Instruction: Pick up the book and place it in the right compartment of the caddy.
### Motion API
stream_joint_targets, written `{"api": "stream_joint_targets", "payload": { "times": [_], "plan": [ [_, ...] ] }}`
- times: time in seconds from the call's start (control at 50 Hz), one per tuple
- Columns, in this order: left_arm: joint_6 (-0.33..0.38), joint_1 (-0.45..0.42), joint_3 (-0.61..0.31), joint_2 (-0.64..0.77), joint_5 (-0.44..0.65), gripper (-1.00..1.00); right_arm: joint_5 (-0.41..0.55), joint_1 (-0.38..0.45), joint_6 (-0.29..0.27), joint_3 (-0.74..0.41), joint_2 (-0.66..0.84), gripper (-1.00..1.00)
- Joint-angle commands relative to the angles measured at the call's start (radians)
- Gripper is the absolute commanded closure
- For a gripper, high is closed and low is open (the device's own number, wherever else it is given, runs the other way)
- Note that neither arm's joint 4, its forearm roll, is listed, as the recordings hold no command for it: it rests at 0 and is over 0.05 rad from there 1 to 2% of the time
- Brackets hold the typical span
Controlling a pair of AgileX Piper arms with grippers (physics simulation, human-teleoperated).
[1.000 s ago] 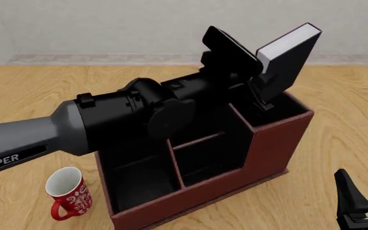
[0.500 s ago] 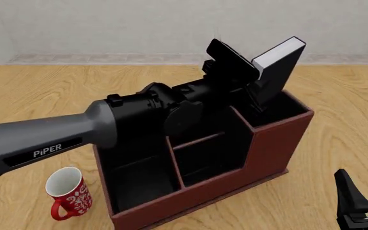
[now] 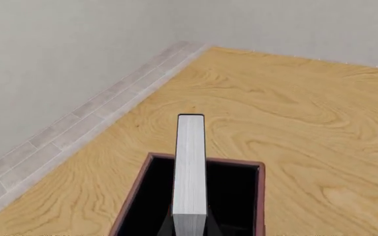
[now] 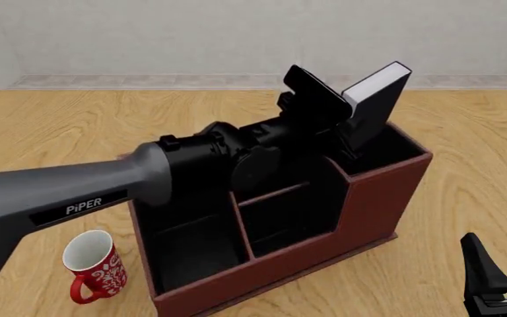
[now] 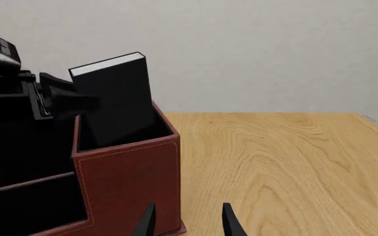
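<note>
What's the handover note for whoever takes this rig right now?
Left gripper: shut on the book, holding it tilted, lower end already inside the right compartment of the caddy.
Right gripper: open, holding nothing, low over the table beside the caddy's right end.
Done: book picked up, carried over and partly lowered into the compartment.
Left: finish lowering until the book is seated, open the left gripper, withdraw the arm upward without dragging the book out.
Red mug stands to the caddy's left, not involved.
</note>
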Motion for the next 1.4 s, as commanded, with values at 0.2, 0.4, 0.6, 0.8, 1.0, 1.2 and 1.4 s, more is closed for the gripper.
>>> {"api": "stream_joint_targets", "payload": {
  "times": [0.2,0.4,0.6,0.8,1.0,1.2,1.4],
  "plan": [
    [0.004,0.007,0.021,0.01,-0.036,1.0,0.0,0.0,0.0,0.0,0.0,-1.0],
    [-0.006,0.005,0.027,0.019,-0.043,1.0,0.0,0.0,0.0,0.0,0.0,-1.0],
    [-0.012,0.006,0.027,0.021,-0.044,1.0,0.0,0.0,0.0,0.0,0.0,-1.0],
    [-0.014,0.006,0.034,0.025,-0.051,1.0,0.0,0.0,0.0,0.0,0.0,-1.0],
    [-0.017,0.01,0.033,0.031,-0.05,1.0,0.0,0.0,0.0,0.0,0.0,-1.0],
    [-0.017,0.011,0.033,0.024,-0.045,-1.0,0.0,0.0,0.0,0.0,0.0,-1.0],
    [-0.013,0.009,0.039,0.015,-0.048,-1.0,0.0,0.0,0.0,0.0,0.0,-1.0]
  ]
}}
